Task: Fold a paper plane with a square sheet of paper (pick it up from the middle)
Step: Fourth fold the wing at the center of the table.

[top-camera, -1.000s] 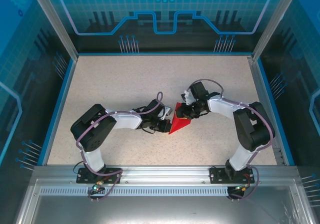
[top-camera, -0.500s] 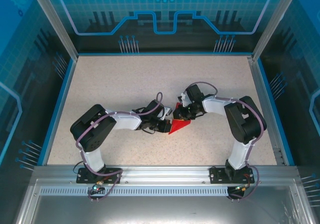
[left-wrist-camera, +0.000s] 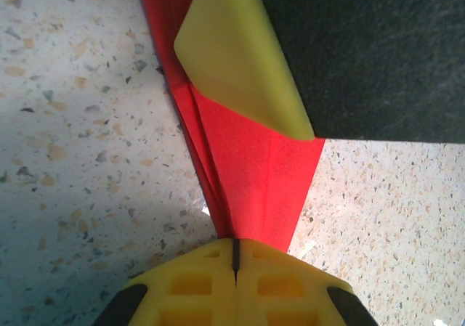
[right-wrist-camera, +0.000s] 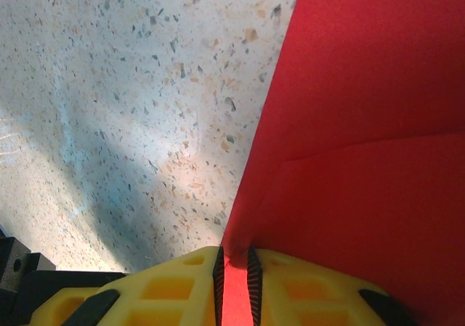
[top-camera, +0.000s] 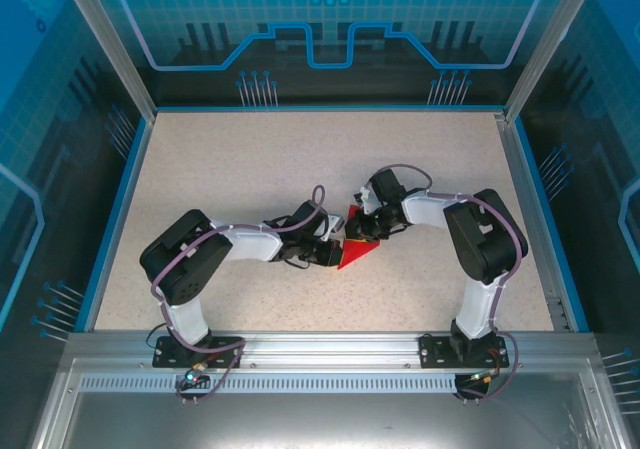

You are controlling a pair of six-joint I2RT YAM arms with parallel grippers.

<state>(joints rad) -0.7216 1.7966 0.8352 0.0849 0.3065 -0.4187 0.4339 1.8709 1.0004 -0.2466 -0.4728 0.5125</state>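
At frame centre my left gripper [left-wrist-camera: 234, 252] is clamped on the part-folded red sheet [top-camera: 360, 253] and my right gripper's parted fingers press on it; final creases seem left.

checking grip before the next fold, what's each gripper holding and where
Both are on the folded red paper: the left gripper pinches its narrow pointed end, the right gripper's parted fingers press on an edge of its wider part.

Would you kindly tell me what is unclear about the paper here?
Top view: paper small, partly under left tool and right tool; folds unreadable.
Left wrist: paper's far end covered by a yellow finger, cut by the top edge.
Right wrist: paper runs off the right edge.
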